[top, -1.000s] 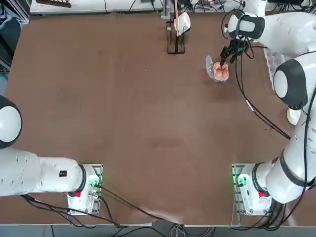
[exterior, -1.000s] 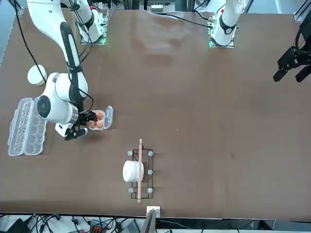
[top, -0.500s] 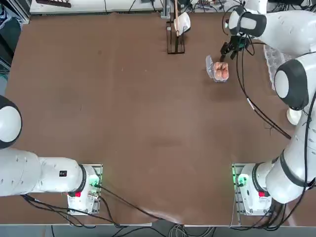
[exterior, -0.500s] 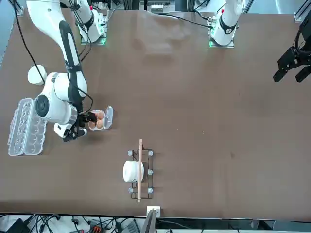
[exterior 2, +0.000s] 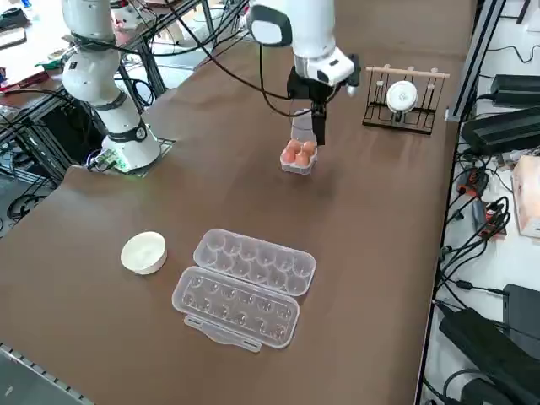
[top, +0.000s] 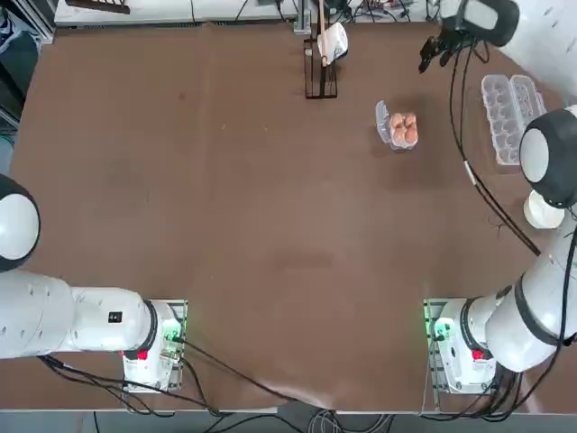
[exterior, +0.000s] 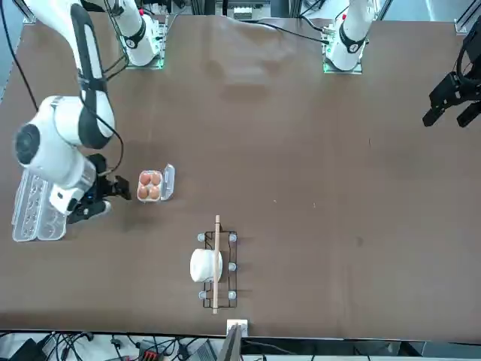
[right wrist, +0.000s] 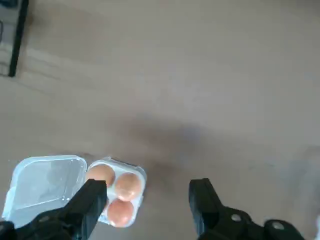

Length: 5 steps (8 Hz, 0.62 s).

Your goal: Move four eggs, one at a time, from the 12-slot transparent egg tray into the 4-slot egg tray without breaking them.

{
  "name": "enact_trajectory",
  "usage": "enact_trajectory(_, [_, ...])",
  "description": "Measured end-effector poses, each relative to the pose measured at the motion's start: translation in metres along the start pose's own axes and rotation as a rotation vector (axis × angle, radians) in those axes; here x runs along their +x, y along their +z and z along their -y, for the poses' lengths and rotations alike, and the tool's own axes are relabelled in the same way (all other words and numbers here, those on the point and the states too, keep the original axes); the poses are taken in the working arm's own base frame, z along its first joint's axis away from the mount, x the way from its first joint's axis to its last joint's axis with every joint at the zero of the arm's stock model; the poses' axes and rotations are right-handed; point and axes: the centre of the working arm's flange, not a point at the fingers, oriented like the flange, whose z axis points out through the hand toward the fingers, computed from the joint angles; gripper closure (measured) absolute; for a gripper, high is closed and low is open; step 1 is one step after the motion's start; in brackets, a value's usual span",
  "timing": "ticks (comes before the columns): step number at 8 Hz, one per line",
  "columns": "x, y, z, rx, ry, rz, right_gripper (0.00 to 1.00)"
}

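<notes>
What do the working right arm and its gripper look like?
The right arm is glossy white with rounded segments, dark grey bands at the joints and black cables running along it. Its right gripper is matte black, with two blocky angular fingers carrying small round silvery screws.

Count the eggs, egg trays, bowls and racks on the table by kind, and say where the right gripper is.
Eggs: 4
Egg trays: 2 (12-slot tray, 4-slot tray)
Bowl: 1
Rack: 1
Total: 8
The right gripper hovers open near the 4-slot tray.
</notes>
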Motion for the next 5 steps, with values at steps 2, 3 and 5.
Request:
enact_trajectory(2, [0.006, -0.059, -0.017, 0.007, 0.026, 0.003, 0.0])
enact_trajectory(3, [0.008, -0.086, -0.02, 0.011, 0.06, 0.003, 0.0])
enact_trajectory(5, [0.009, -0.127, -0.011, -0.026, 0.159, 0.012, 0.0])
